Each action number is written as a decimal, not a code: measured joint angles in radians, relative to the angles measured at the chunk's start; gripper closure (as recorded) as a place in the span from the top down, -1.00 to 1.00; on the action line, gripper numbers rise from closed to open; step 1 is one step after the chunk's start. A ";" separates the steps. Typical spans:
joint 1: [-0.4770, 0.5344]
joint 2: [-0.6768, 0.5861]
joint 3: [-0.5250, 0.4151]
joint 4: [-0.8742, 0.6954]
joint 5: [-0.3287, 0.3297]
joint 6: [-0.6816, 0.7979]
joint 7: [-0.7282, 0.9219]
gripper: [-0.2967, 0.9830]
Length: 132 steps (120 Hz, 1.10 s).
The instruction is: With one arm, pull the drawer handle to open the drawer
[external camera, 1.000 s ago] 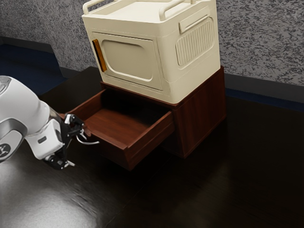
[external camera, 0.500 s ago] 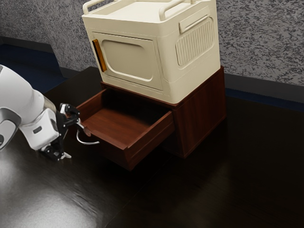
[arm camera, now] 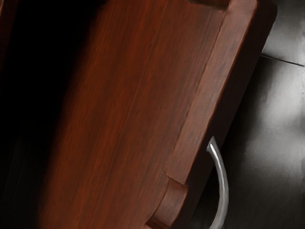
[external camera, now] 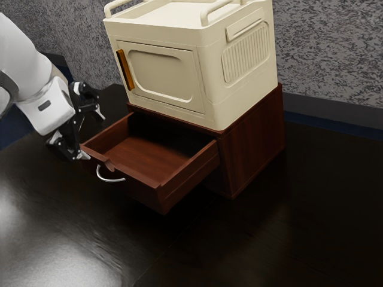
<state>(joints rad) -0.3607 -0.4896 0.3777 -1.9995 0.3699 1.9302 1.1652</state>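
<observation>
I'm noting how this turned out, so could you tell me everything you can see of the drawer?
The drawer sits partly pulled out of its cabinet. It looks like reddish-brown wood, with a flat bottom, upright sides and a small scooped notch in the front's top edge. A curved, silvery handle, metallic by its look, is fixed to the front near that notch. Its back is in deep shadow. My open gripper is by the front, off the handle; whether it touches the front edge I can't tell.

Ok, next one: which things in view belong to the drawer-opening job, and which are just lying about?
Part of the job:
- drawer, standing open
- silver handle on its front
- wooden cabinet housing it
- open gripper

Just there:
- cream cabinet on top
- its orange handle
</observation>
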 joint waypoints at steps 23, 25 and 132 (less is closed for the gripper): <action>-0.079 0.057 -0.029 0.139 -0.011 -0.211 -0.139 0.54; -0.079 0.059 -0.038 0.146 -0.009 -0.229 -0.155 0.54; 0.163 0.316 -0.308 0.523 -0.153 -0.661 -0.790 0.54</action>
<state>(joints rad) -0.1980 -0.1738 0.0692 -1.4763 0.2166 1.2695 0.3753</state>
